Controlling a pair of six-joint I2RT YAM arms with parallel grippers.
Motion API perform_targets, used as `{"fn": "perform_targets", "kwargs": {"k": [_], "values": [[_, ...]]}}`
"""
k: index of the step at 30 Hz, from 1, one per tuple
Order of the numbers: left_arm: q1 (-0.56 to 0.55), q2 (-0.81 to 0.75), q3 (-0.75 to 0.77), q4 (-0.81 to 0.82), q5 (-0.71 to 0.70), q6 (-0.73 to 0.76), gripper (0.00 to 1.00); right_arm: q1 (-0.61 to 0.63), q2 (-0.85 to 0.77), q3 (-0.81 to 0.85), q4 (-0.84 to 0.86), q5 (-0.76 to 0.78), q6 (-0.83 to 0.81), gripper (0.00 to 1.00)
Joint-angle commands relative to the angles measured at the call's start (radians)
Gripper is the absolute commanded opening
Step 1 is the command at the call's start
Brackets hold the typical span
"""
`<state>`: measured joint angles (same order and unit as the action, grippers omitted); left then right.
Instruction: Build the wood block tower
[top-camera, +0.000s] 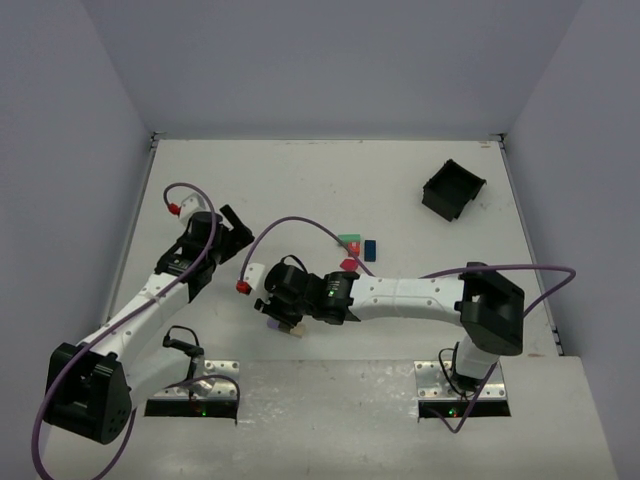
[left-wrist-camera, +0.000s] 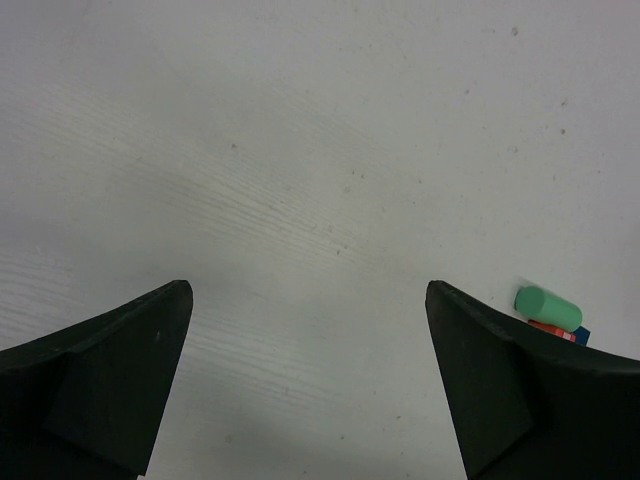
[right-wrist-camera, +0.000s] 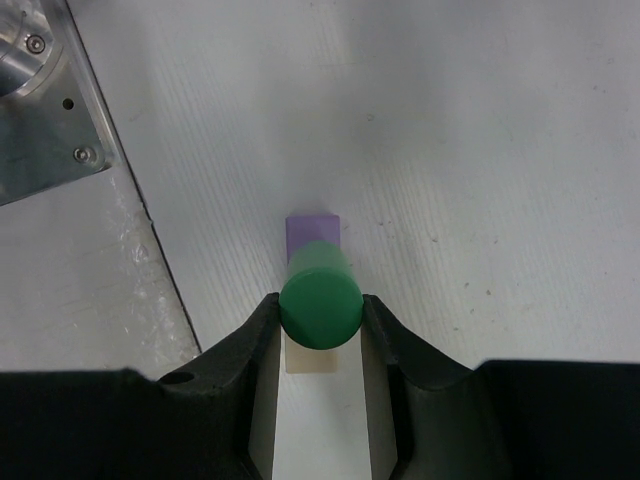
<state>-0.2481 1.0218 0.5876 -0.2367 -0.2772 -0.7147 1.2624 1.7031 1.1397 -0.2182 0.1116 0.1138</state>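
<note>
**Top view.** The right arm (top-camera: 420, 290) extends left across the white tabletop (top-camera: 250, 170). The right jaws hang over the near centre, where a plain tan wooden block (top-camera: 294, 330) just shows. A loose green wooden cylinder (top-camera: 350, 242), a blue wooden block (top-camera: 370, 247) and a red-magenta wooden block (top-camera: 349, 264) lie close together farther back. A square black plastic bin (top-camera: 452, 190) stands far right. No stack is visible.

**Left wrist view.** The left jaws gape wide over bare tabletop and hold nothing. The loose green cylinder (left-wrist-camera: 548, 307) lies at the right.

**Right wrist view.** The right jaws are closed on the curved sides of a held green wooden cylinder (right-wrist-camera: 320, 300), end face to the camera. It is directly above the tan block (right-wrist-camera: 308, 360) and the purple wooden block (right-wrist-camera: 312, 230) in line with it.

**Handling.** The pieces are probably light, stiff and smooth. The cylinder may roll, so pinching its flanks suits it, and the base blocks would shift at a nudge.
</note>
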Motion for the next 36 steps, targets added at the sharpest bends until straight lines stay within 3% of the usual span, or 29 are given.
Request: {"fn": "perform_targets", "kwargs": {"k": [1,36], "values": [[0.004,-0.029,-0.011,0.014,-0.013,0.000,1.00,0.011,-0.002,0.039,0.026,0.011,-0.011,0.19],[0.004,-0.059,-0.015,0.015,0.012,0.011,1.00,0.011,0.058,0.065,0.063,-0.020,-0.019,0.24]]}}
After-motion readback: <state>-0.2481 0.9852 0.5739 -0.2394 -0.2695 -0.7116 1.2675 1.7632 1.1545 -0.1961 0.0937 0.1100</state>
